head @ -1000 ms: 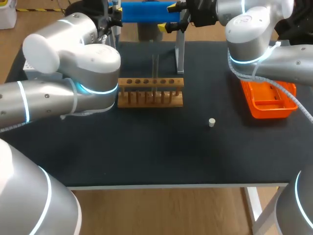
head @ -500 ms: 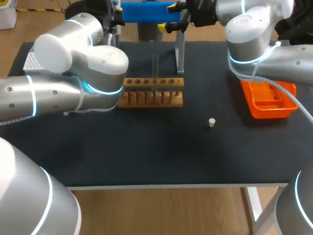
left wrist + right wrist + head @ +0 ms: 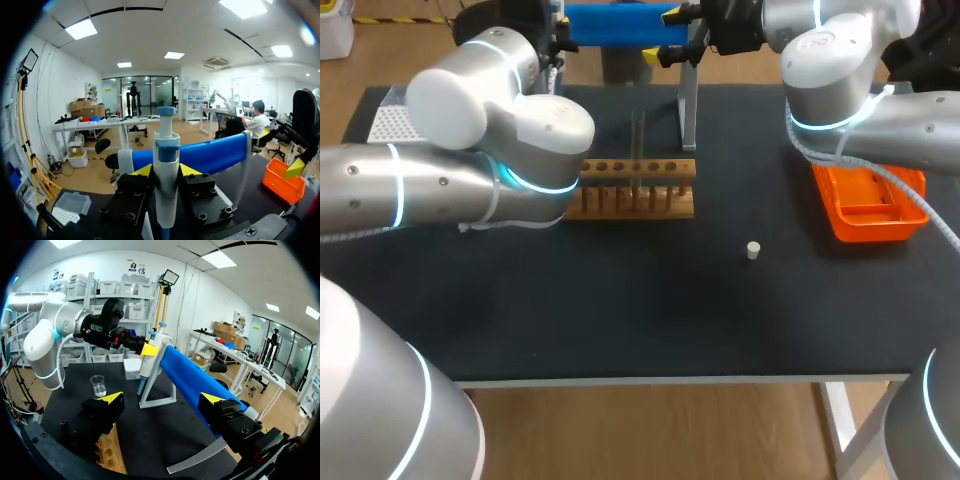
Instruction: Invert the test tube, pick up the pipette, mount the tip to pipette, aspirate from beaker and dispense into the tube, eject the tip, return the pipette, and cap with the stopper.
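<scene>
Pipette [image 3: 166, 150] sitting upright dead-centre in L gripper [image 3: 166, 171]; clamped or not, can't tell. R gripper [image 3: 162, 398] gaping wide.

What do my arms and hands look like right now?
The left arm and right arm are rounded silver-grey tubes with glowing cyan rings at the joints and a pale cable alongside. The left hand and right hand are black blocks with bolt holes and yellow tips.

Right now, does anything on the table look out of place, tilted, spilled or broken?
Nothing stands out. The wooden rack and the beaker stand upright, and no spill shows on the mat. The stopper lies alone, apart from the rack, not yet used.
</scene>
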Tool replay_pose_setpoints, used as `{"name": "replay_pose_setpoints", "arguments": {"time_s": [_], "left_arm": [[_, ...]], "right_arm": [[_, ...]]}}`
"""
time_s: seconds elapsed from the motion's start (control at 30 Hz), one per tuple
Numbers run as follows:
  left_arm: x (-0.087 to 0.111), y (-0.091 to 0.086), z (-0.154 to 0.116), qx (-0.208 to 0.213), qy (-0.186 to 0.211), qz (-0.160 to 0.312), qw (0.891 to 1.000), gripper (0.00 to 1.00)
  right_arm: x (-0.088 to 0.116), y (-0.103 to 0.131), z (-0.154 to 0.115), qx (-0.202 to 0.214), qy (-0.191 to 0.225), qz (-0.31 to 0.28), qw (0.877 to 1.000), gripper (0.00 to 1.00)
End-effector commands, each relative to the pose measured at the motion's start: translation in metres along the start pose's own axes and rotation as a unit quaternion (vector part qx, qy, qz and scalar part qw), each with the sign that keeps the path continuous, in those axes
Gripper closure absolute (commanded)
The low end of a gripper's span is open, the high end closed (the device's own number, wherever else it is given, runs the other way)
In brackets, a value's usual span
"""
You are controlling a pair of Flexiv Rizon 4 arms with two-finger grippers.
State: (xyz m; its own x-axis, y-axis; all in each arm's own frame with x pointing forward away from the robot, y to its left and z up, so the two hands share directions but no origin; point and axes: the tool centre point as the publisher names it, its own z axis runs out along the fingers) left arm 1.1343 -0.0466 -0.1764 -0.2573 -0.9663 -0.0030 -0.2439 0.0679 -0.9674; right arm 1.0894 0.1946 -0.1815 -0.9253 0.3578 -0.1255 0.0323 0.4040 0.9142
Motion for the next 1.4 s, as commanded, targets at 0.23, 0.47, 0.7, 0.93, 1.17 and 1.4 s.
{"name": "replay_pose_setpoints", "arguments": {"time_s": [0.23, 0.47, 0.7, 0.93, 1.17, 1.4], "left_arm": [[0.005, 0.003, 0.012, 0.001, -0.021, -0.007, 1.000, 1.00], [0.006, 0.006, 0.016, 0.004, -0.026, -0.010, 1.000, 1.00], [0.005, 0.009, 0.019, 0.003, -0.036, -0.012, 0.999, 1.00], [0.006, 0.010, 0.021, 0.000, -0.040, -0.010, 0.999, 1.00], [0.006, 0.009, 0.023, -0.005, -0.045, -0.006, 0.999, 1.00], [0.006, 0.009, 0.025, -0.008, -0.048, -0.005, 0.999, 1.00]], "right_arm": [[-0.001, 0.000, -0.001, 0.002, 0.002, 0.000, 1.000, 0.00], [-0.001, 0.000, -0.001, 0.002, 0.002, 0.000, 1.000, 0.00], [-0.001, 0.000, -0.001, 0.002, 0.002, 0.000, 1.000, 0.00], [-0.001, 0.000, -0.001, 0.002, 0.002, 0.000, 1.000, 0.00], [-0.001, 0.000, -0.001, 0.002, 0.002, 0.000, 1.000, 0.00], [-0.001, 0.000, -0.001, 0.002, 0.002, 0.000, 1.000, 0.00]]}}
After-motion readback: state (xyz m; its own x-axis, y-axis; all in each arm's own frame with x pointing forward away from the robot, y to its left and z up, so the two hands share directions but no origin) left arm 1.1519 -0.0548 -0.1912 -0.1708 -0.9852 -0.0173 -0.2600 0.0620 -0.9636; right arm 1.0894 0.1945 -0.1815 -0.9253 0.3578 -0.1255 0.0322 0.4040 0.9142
